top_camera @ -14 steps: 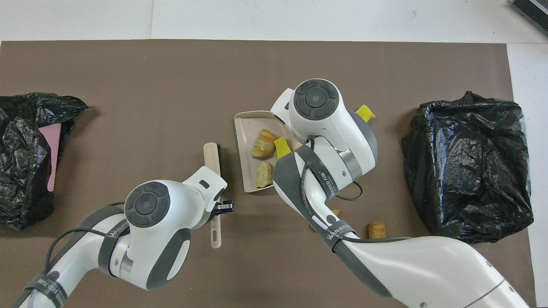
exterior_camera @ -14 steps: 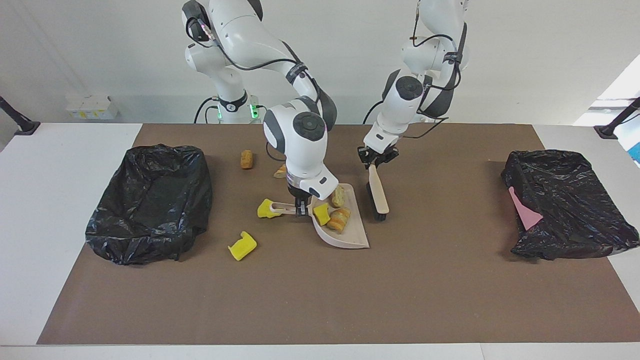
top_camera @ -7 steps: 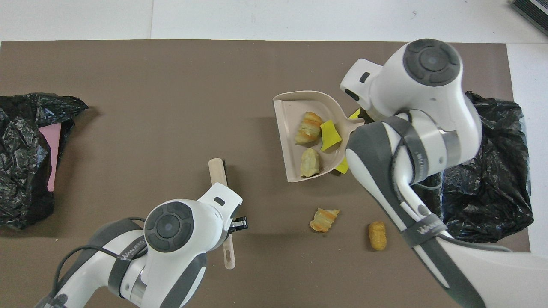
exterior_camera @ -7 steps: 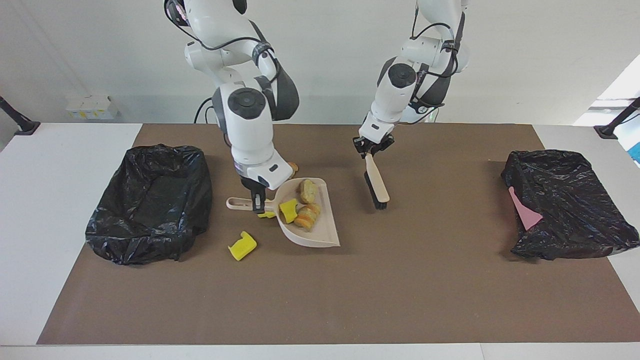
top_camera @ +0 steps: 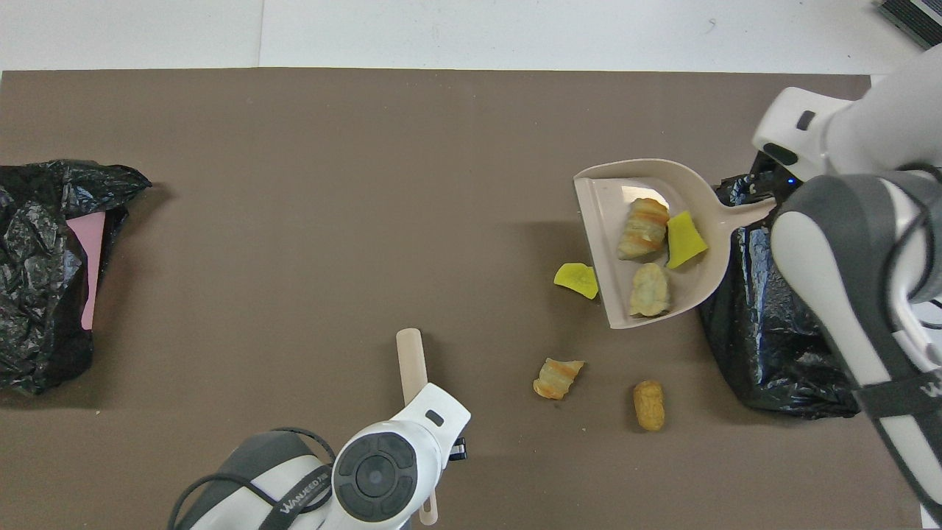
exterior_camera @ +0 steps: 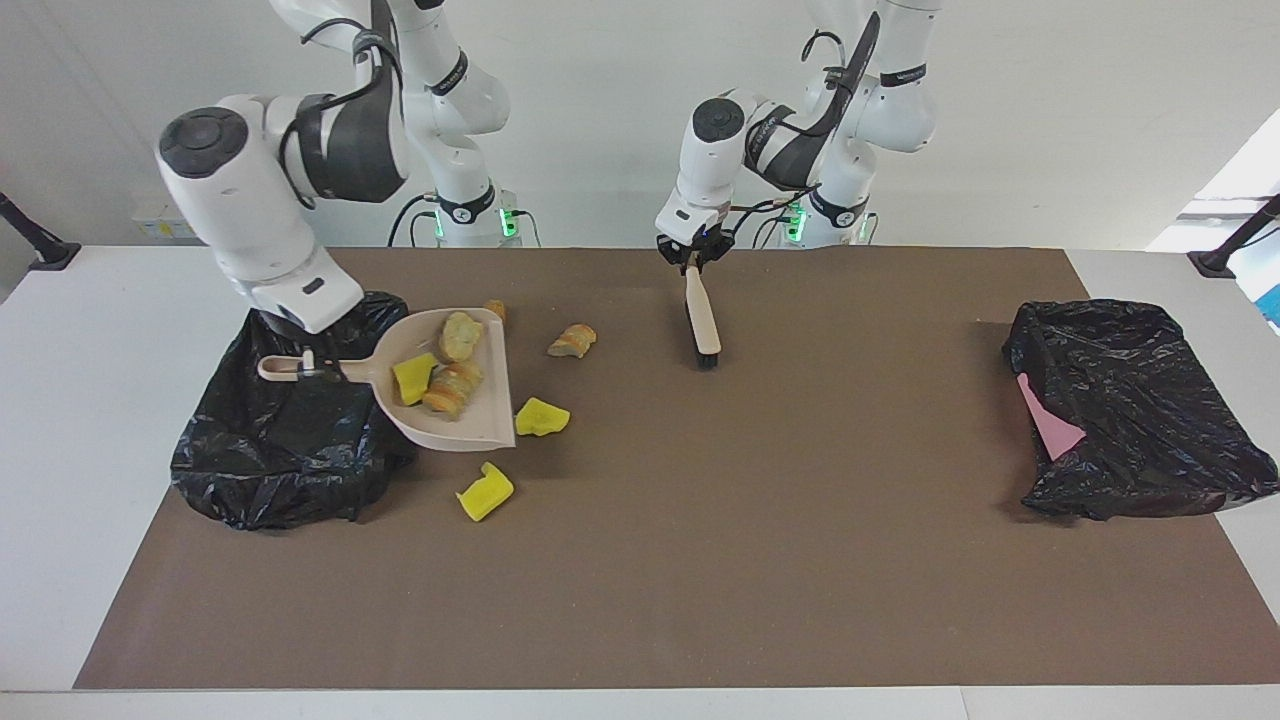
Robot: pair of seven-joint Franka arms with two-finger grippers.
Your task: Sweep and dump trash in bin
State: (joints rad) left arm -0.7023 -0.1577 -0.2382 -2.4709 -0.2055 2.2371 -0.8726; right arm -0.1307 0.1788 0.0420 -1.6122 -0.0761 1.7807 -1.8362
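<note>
The dustpan [exterior_camera: 445, 390] is held up in the air by its handle, which is pinched in the right gripper [exterior_camera: 300, 362]. It hangs over the edge of the black bin [exterior_camera: 290, 440] at the right arm's end of the surface [exterior_camera: 700, 560]. Three bits of trash [exterior_camera: 435, 375] are carried in it: one yellow wedge and two bread lumps.

In the overhead view, the long line of the dustpan runs from its handle at about 2 o'clock to its open lip at about 8 o'clock. The lip is pointed away from the bin, toward the middle of the surface.

The load could be spilled from here. The lip is over the brown surface, not over the bin, so if the pan were tipped now the bits would be dropped outside. A fast swing could also shake a lump off the lip.

Four bits are left on the surface: a yellow wedge [exterior_camera: 541, 417] just beside the lip, another yellow wedge [exterior_camera: 484, 492], a bread lump [exterior_camera: 573, 341] and a small brown lump [top_camera: 649, 404].

The brush [exterior_camera: 702, 320] is pinched by its handle in the left gripper [exterior_camera: 692, 256], and its bristles are pointed down over the surface. A second black bin [exterior_camera: 1130, 410] with a pink sheet [exterior_camera: 1045, 425] is at the left arm's end.
</note>
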